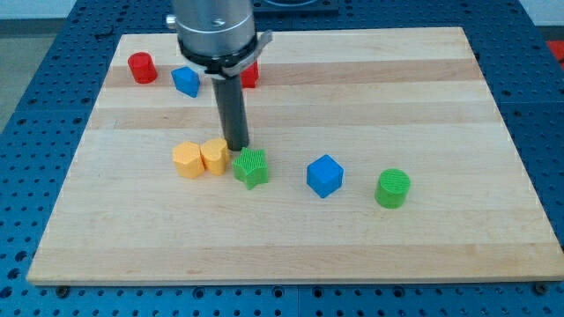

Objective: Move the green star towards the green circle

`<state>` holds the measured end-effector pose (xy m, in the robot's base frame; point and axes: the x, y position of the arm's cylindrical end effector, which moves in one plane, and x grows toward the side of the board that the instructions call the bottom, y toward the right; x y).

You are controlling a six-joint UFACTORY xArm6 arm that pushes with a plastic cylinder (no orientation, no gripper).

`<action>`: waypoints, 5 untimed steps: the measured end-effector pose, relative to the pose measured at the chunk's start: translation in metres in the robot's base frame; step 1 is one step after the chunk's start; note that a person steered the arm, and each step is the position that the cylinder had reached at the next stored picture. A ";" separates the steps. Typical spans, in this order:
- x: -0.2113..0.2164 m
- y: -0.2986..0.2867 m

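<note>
Just below the dark tip [237, 145] sits a ribbed green star [251, 167], with two yellow blocks [200, 159] to its left. Rightward lie a blue cube [324, 175] and a ribbed green circle [392, 188].

On the table [291, 255], my tip [238, 146] stood at eleven o'clock of the green star [251, 167], just beside it. The yellow blocks [200, 159] lay at its nine o'clock; the blue cube [324, 175] and the green circle [392, 188] at three.
</note>
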<state>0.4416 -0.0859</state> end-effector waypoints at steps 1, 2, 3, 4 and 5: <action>0.003 0.007; -0.003 0.043; 0.015 0.046; 0.028 0.032; 0.047 0.024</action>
<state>0.4889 -0.0623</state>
